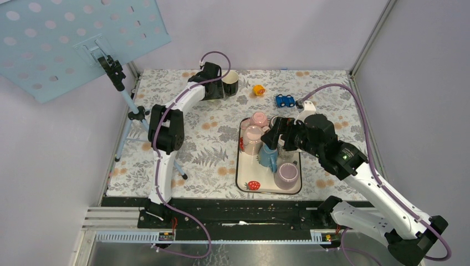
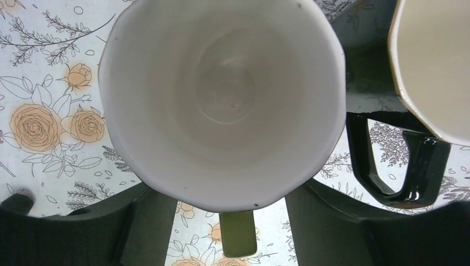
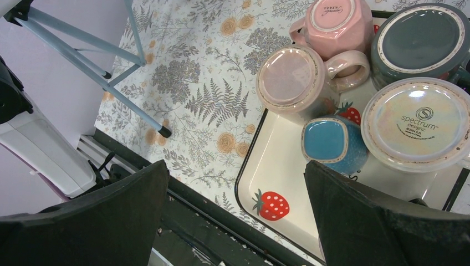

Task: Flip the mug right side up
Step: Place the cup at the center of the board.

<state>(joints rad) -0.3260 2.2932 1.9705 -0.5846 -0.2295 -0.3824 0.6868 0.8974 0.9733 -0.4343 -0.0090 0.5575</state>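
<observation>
A mug (image 2: 221,100) with a white inside and a green handle (image 2: 238,233) stands mouth up on the flowered cloth, filling the left wrist view. My left gripper (image 2: 221,227) is open at its side, fingers on either side of the handle and not touching it. In the top view that gripper (image 1: 213,83) is at the far back and hides this mug. My right gripper (image 3: 235,216) is open and empty over the back part of the tray (image 3: 277,166), beside an upside-down blue mug (image 3: 332,141).
A black mug (image 2: 432,66) stands mouth up right beside the green-handled one. The tray (image 1: 239,172) holds several upside-down mugs. An orange toy (image 1: 259,89) and a blue car (image 1: 285,101) lie at the back. A tripod (image 1: 130,113) stands at the left edge.
</observation>
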